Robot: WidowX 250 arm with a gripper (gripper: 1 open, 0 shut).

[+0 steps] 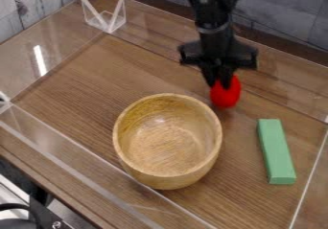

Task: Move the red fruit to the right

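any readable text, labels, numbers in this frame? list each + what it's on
None. No text, brand, number or sign shows on the red fruit, the wooden bowl, the green block, the gripper or the clear enclosure wall.

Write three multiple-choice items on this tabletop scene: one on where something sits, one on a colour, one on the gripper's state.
1. Where is the wooden bowl relative to the red fruit?
A. Nearer the camera and left of it in the picture
B. Behind it, by the far wall
C. On top of it

2. What colour is the flat block at the right of the picture?
A. Blue
B. Green
C. Yellow

3. What is the gripper doing?
A. Hanging open over the bowl
B. Shut on the block
C. Shut on the red fruit

Answers:
1 A, the bowl fills the lower middle of the picture while the fruit sits up and to its right.
2 B, the block is plainly green.
3 C, the gripper's fingers come down onto the top of the fruit and close around it.
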